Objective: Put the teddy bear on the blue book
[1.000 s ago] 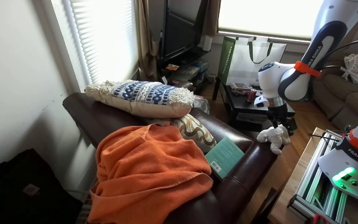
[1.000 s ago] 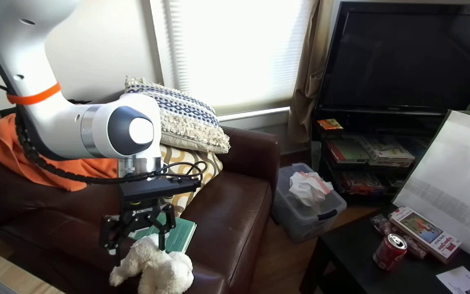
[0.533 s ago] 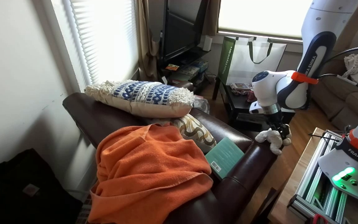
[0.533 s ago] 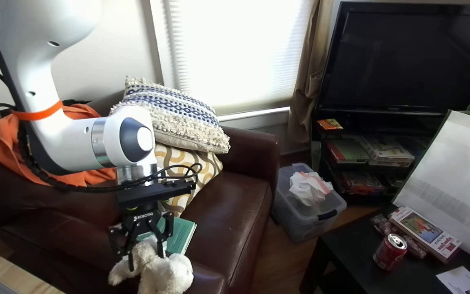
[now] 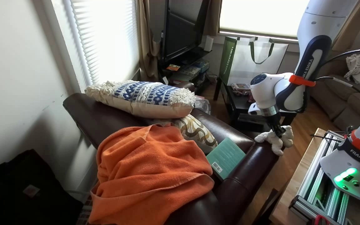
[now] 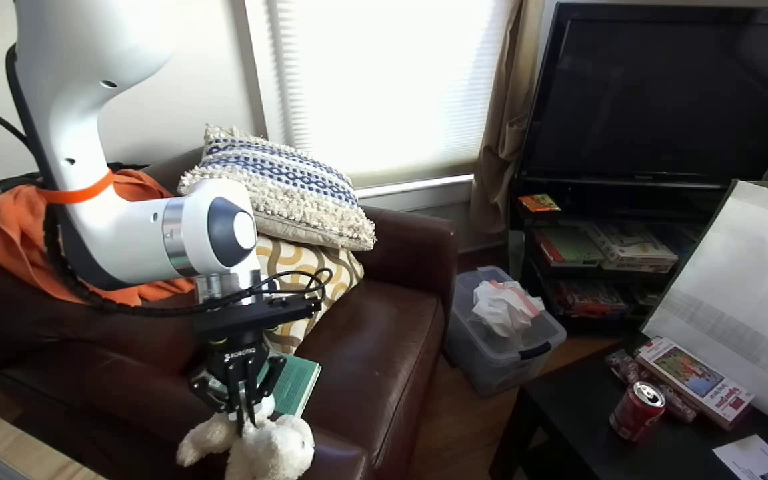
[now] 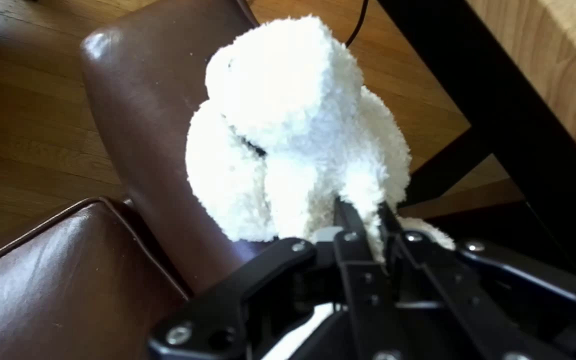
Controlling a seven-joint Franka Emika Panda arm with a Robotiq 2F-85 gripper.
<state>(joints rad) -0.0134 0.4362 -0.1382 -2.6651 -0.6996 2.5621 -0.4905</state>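
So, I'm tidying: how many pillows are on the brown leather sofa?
2: a blue-and-white patterned pillow above, near the window, and a tan swirl-patterned pillow partly below it. More could be hidden under the orange towel.

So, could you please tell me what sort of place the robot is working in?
Probably a living room in a home: it has a brown couch with a blue-and-white pillow, and a large television.

Black robot hand (image 7: 365,212) pinching part of a fluffy white teddy bear (image 7: 288,110) over a brown leather armrest (image 7: 143,100); wooden floor (image 7: 33,100), far left.
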